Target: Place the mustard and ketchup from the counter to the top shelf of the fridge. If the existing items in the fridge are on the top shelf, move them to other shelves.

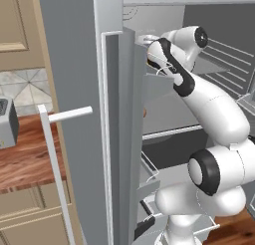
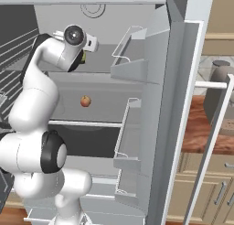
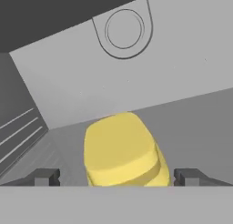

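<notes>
The mustard stands upright on the top shelf of the fridge, cap up, long axis vertical. The gripper sits just above it, fingers spread wide either side, not touching. The orange-red ball rests one shelf lower.

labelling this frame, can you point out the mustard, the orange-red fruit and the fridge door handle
mustard (image 3: 120,148): hand view, on its yellow cap.
orange-red fruit (image 2: 85,101): right base view, on the middle of the ball, on a lower fridge shelf.
fridge door handle (image 1: 55,169): left base view, on the long white bar.
</notes>
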You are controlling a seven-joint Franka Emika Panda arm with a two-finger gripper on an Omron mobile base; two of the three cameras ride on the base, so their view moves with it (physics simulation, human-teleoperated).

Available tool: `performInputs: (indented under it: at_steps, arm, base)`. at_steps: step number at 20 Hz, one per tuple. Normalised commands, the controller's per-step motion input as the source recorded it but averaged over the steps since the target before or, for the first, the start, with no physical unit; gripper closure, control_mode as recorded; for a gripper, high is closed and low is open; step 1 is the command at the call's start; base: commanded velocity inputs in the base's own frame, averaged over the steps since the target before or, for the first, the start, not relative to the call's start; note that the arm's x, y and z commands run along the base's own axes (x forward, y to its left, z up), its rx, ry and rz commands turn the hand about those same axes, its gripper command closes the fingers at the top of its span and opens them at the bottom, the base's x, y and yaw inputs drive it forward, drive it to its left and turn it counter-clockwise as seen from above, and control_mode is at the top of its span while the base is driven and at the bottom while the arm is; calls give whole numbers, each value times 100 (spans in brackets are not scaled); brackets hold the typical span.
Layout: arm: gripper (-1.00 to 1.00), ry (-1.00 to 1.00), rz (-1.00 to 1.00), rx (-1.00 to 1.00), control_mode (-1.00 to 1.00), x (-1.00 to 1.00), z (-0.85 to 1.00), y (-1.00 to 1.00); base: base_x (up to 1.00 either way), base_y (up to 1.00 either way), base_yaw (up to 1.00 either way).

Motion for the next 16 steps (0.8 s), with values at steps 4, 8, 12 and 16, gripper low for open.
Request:
performInputs:
  at_steps: [4,8,12,16]
  arm:
    - [-100,-2,0,0,-100,-20,0,-7]
    - [-100,-7,0,0,-100,-94,0,-31]
    - [-100,-11,0,0,-100,-100,1,-32]
    - [-100,-11,0,0,-100,-100,25,-31]
  base:
    - [0,0,0]
    - [0,0,0]
    - [0,0,0]
    - [0,0,0]
